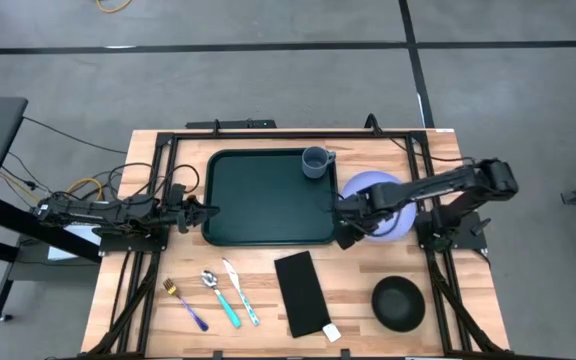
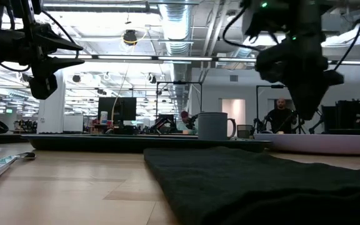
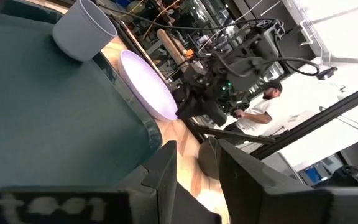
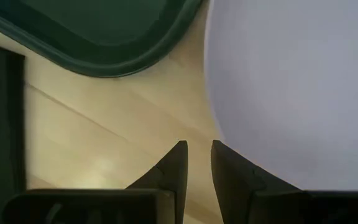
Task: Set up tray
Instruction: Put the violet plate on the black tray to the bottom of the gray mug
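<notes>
The dark green tray point(image 1: 263, 200) lies flat on the middle of the table, with a grey mug point(image 1: 315, 162) standing in its far right corner. A lavender plate point(image 1: 383, 195) rests on the wood just right of the tray. My right gripper point(image 4: 197, 146) points down above the plate's left rim point(image 4: 229, 124) and the tray's near right corner point(image 4: 123, 59). Its fingers stand a narrow gap apart, hold nothing, and are clear of the plate in the low view. My left gripper point(image 3: 197, 168) lies level at the tray's left edge point(image 1: 208, 205), narrowly open, with wood and parts of the black napkin and bowl showing in the gap.
A black napkin point(image 1: 300, 292) lies near the front with a small white piece point(image 1: 330, 332) at its near end. A black bowl point(image 1: 398, 303) sits at the near right. A fork point(image 1: 183, 303), a spoon point(image 1: 218, 295) and a knife point(image 1: 240, 290) lie at the near left.
</notes>
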You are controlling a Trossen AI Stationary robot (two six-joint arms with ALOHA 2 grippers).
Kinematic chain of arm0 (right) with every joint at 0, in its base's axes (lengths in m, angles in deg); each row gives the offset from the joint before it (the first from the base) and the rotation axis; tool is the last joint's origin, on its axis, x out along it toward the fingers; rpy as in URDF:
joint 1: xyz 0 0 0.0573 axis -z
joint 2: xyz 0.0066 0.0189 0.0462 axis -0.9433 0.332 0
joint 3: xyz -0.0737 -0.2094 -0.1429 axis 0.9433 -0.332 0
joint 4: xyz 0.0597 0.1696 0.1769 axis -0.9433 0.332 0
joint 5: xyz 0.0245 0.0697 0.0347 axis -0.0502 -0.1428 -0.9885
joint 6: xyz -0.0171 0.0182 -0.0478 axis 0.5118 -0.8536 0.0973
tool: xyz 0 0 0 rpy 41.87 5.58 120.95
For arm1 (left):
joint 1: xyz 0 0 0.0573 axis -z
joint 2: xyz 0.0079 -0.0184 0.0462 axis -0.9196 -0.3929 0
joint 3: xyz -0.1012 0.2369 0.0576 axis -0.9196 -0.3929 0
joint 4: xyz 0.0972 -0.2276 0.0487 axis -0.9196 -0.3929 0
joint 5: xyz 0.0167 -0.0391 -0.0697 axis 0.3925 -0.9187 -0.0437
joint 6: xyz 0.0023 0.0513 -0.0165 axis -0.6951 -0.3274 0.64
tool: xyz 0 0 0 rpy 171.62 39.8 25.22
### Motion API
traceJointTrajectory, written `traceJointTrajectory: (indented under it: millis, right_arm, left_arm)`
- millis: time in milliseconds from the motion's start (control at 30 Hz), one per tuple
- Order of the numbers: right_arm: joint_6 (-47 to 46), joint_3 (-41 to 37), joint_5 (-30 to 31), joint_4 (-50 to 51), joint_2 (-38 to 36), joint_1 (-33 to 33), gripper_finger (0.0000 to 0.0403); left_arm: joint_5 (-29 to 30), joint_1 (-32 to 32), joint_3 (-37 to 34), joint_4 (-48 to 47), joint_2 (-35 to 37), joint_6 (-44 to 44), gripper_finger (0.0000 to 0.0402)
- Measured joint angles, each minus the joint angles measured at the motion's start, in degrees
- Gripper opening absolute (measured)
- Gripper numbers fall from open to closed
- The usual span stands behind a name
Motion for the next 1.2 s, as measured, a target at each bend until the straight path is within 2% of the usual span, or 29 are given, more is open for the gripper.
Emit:
traceJointTrajectory:
  millis: [367, 667, 833, 1200]
  right_arm:
    - [14.45, 5.69, 0.13, 5.03, 7.94, 1.69, 0.0063]
    - [18.10, 5.84, 0.12, 4.77, 11.49, 1.69, 0.0063]
    - [19.22, 5.84, 3.67, 4.75, 11.38, 1.90, 0.0063]
    - [19.83, 5.84, 2.45, 3.78, 11.38, 2.43, 0.0042]
  left_arm:
    - [-0.50, 0.01, 0.02, 0.00, -0.02, 1.13, 0.0100]
    - [-0.55, 0.02, 0.02, -0.02, -0.01, 1.15, 0.0100]
    - [-0.52, 0.02, 0.02, -0.09, 0.00, 1.15, 0.0100]
    - [-0.57, 0.02, 0.02, -0.11, 0.00, 1.15, 0.0100]
